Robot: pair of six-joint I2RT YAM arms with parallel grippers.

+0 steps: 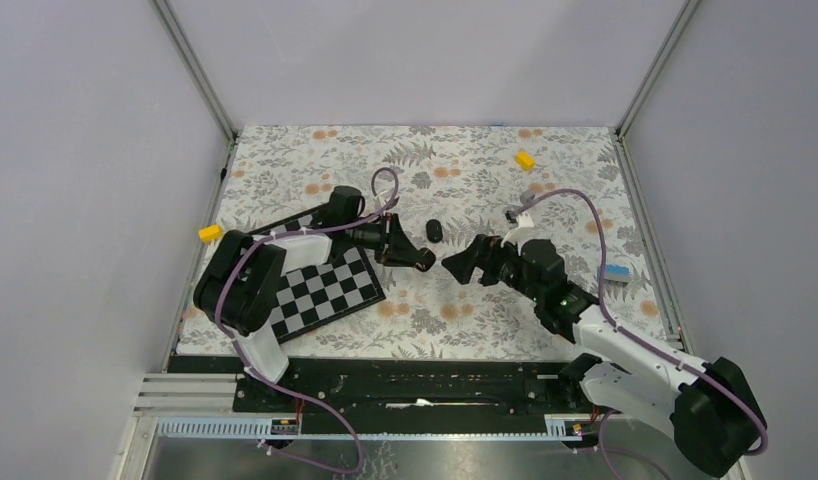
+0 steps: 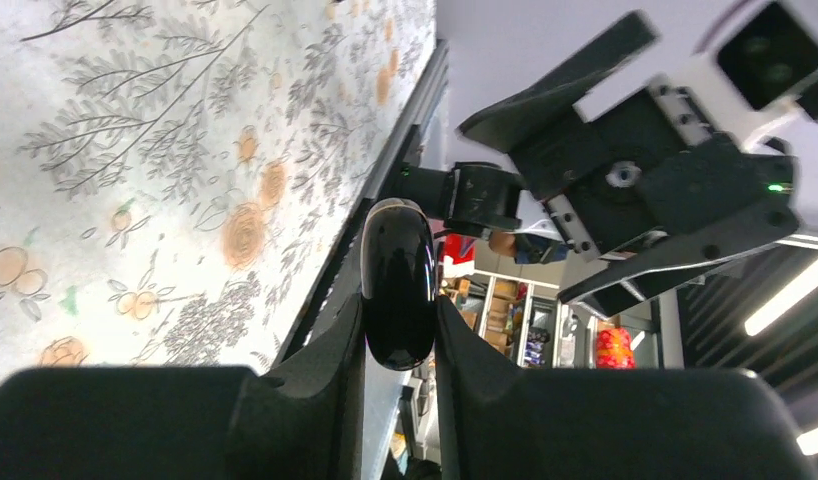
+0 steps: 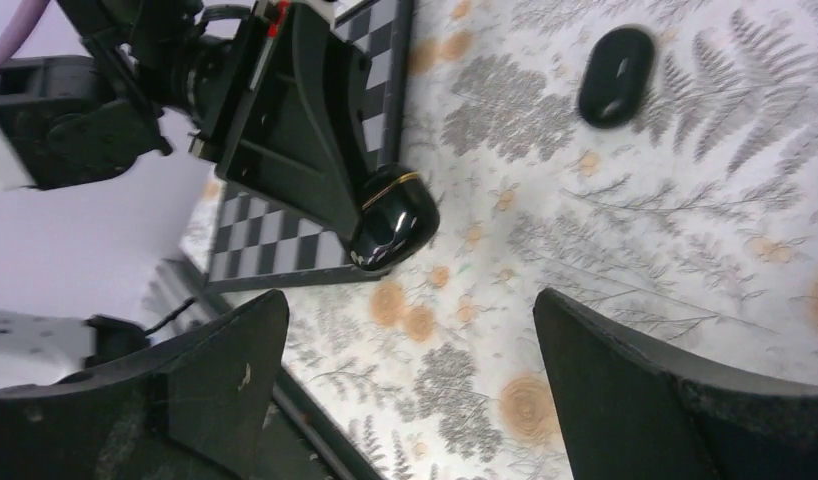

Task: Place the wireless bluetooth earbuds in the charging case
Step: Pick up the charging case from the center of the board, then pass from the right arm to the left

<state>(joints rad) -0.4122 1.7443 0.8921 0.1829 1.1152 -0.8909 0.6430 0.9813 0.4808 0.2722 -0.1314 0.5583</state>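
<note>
Left pincer (image 2: 398, 335) is clamping the charging case (image 3: 393, 222) edge-up above the middle of the floral cloth (image 1: 455, 180), probably presenting it to the right pincer (image 3: 410, 320), which is hanging wide open just right of it. A black oval piece (image 3: 615, 62) is lying farther back; whether it is holding the earbuds, I cannot tell.

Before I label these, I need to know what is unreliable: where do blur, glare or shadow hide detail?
Left wrist: the case is sharp but shows pale reflections; the shelves behind are soft, the strip lights blown out. Right wrist: its own fingers are dark and blurred, the mat fairly sharp. Top: even light, no hard shadows, small things tiny.
</note>
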